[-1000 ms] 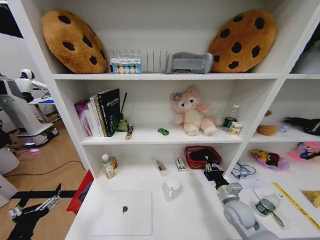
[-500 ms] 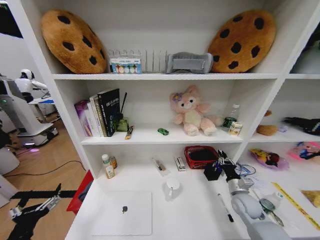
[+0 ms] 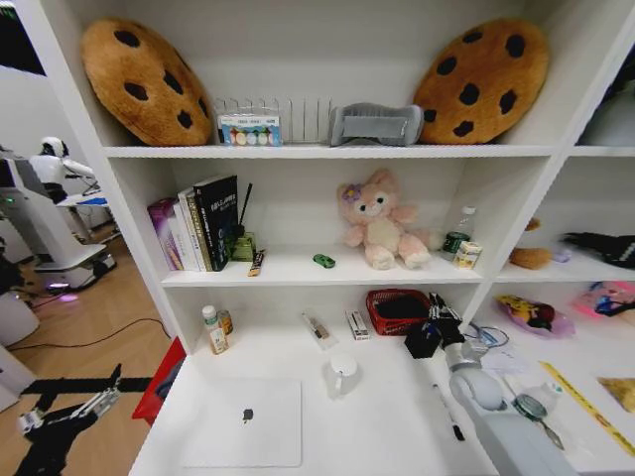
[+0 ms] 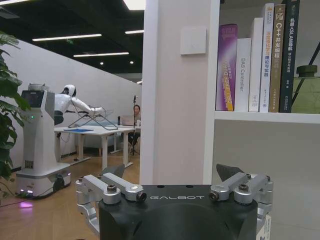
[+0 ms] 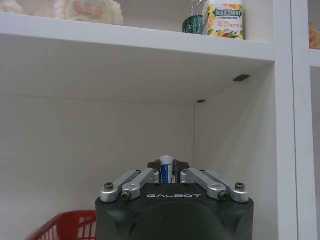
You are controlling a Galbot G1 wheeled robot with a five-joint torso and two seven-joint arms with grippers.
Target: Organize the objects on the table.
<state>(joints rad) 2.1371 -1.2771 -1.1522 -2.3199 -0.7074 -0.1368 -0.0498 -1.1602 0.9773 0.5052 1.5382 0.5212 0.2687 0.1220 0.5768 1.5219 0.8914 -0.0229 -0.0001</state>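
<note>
Under the low shelf, the white desk (image 3: 387, 426) has open room mid-surface, silver laptop (image 3: 243, 423) at its front-left edge, mug (image 3: 341, 371) beside, black marker (image 3: 445, 411) loose, right pincer (image 3: 437, 315) clamping a blue pen (image 5: 166, 169) by the red basket (image 3: 393, 309), left pincer (image 3: 67, 412) spread wide off the edge.

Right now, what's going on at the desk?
The right pincer is shut on a blue pen, holding it up above the white desk beside the red basket. A black marker lies on the desk by that arm, and the silver laptop sits closed at the front. The green toy car is on the shelf above. The left pincer hangs open, off the desk's left end.
</note>
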